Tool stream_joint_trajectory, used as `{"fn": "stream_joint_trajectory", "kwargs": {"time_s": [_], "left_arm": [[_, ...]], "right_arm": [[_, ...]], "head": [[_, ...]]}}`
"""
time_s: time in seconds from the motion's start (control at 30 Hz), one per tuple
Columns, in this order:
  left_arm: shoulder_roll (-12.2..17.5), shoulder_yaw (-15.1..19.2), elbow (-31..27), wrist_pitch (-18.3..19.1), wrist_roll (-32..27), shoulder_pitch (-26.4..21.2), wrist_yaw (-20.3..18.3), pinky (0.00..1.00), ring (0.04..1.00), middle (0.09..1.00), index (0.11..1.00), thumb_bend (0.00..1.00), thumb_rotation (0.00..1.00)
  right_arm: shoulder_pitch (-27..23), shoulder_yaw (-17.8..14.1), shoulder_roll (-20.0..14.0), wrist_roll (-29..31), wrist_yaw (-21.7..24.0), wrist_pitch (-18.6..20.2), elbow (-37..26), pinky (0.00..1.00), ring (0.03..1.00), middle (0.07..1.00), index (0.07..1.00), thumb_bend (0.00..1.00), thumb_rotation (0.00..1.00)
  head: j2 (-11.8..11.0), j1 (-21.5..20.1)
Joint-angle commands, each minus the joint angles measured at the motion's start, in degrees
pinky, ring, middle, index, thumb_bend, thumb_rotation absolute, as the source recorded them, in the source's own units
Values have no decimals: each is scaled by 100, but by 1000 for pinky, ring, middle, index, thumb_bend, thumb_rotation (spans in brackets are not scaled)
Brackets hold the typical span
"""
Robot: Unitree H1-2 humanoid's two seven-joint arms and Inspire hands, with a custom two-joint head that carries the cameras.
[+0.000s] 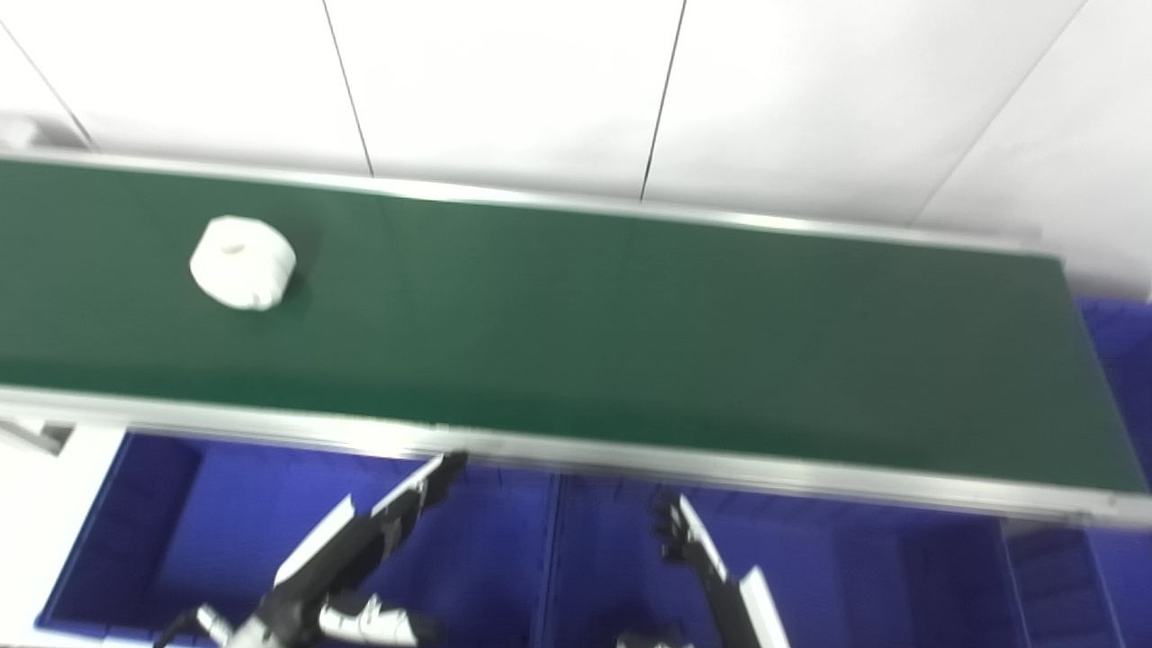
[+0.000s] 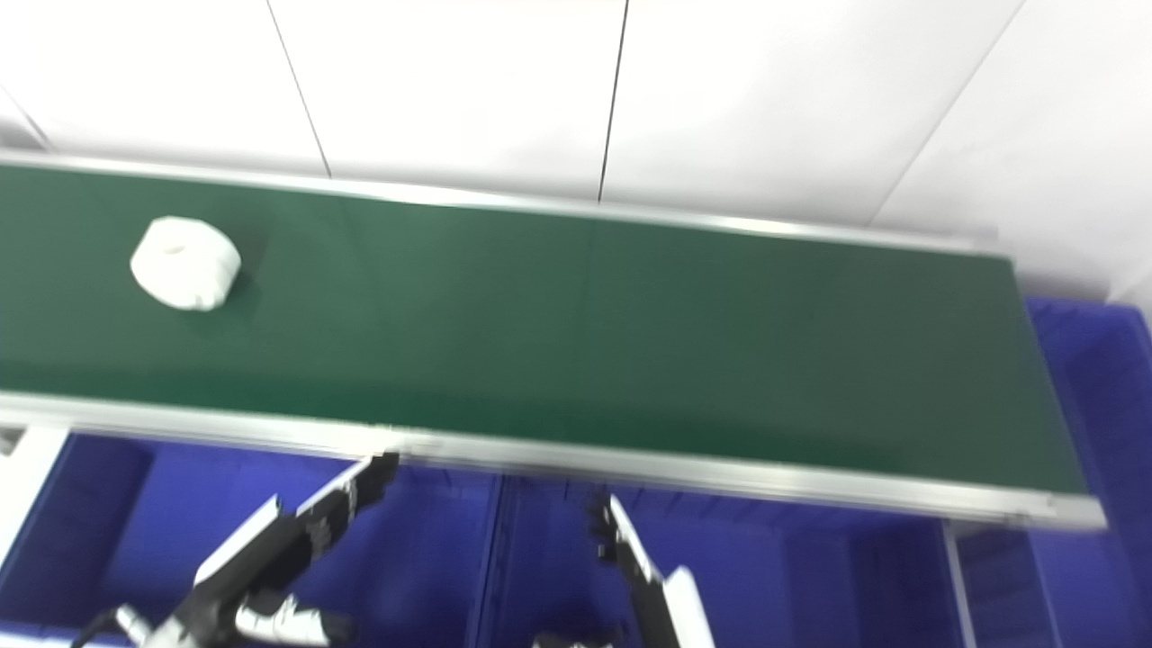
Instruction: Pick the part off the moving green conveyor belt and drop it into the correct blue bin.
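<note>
A white round part (image 1: pixel 242 263) with a raised hub lies on the green conveyor belt (image 1: pixel 630 333), toward its left end. Below the belt's near rail, my left hand (image 1: pixel 360 540) is stretched out flat over a blue bin (image 1: pixel 225 531), fingers straight and pointing up at the rail, holding nothing. My right hand (image 1: pixel 697 549) is over the middle blue bin (image 1: pixel 621 558), fingers extended and apart, also empty. Both hands are well right of and below the part. The picture is blurred.
Silver rails (image 1: pixel 630 463) border the belt. Another blue bin (image 1: pixel 1120 360) sits past the belt's right end, and a further bin section (image 1: pixel 1053 585) lies at the lower right. White wall panels fill the background.
</note>
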Motion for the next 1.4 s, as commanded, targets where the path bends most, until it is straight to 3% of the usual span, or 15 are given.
{"fn": "stream_joint_trajectory", "kwargs": {"time_s": [0.0,0.1,0.23,0.53,0.73,0.83,0.97,1.03,1.13,1.37], "left_arm": [[-67,-5,-27,-196,40,7,-55,976,996,996,934,897,479],[-153,-14,29,-196,71,-28,-80,963,975,981,925,885,450],[-232,-20,75,-196,128,-39,-43,993,981,967,920,878,429],[-299,9,127,-196,139,-82,-79,982,972,958,923,857,435],[-466,177,91,-196,-153,-50,-264,879,921,933,910,874,416],[-583,285,-274,-196,-567,98,-490,825,884,920,905,898,425],[-662,512,-1418,-196,-749,183,-585,755,816,862,858,917,437],[-552,579,-1897,-183,-950,154,-464,745,798,837,836,952,432],[-331,1021,-2480,-30,-618,-177,-126,725,805,823,818,946,429],[155,1492,-2543,605,-519,-1024,251,769,855,877,828,903,405]], "right_arm": [[-44,88,-131,158,-190,-344,-3,748,847,903,967,899,741],[-78,157,-254,230,-270,-345,55,719,849,913,975,897,740],[-115,230,-354,331,-343,-344,110,695,852,916,979,908,735],[-229,491,-526,352,-623,-345,194,721,870,916,992,895,734],[-296,577,-589,297,-770,-343,226,709,854,896,984,894,729],[-279,550,-595,289,-756,-345,156,696,846,887,976,900,724],[-309,578,-645,325,-794,-344,138,689,840,884,964,898,714],[-346,598,-660,304,-835,-345,156,710,845,885,964,894,723],[-398,657,-667,271,-978,-346,181,742,843,877,956,898,734],[-469,875,-737,160,-1396,-346,239,724,832,859,949,890,723]], "head": [[-95,164],[-357,560],[-505,781],[-562,923],[-462,908],[-388,992],[-363,1173],[-380,1298],[-397,1418],[-415,1524]]}}
